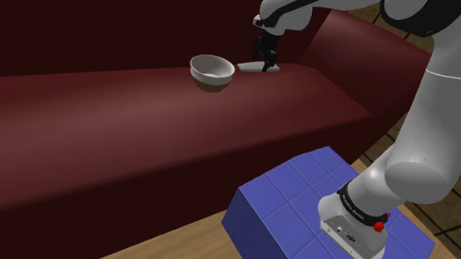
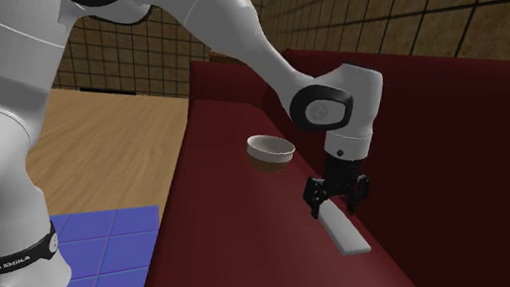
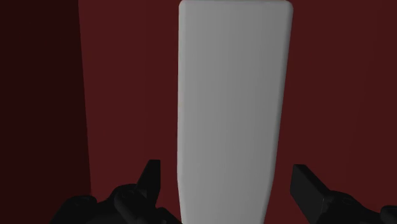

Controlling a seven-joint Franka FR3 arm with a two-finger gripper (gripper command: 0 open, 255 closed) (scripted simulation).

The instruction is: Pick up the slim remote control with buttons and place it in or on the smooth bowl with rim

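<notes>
With gripper (image 3: 227, 173) wide open astride pale remote (image 3: 229, 95), untouched: risks clamping near its end, tilting it, dropping short of bowl (image 1: 212, 69).

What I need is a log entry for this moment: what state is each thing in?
Remote: lying flat on the dark red sofa seat, not gripped.
Bowl: upright on the seat, nothing in it, apart from the remote.
Gripper: open, low astride the remote's end, jaws not touching it.
</notes>
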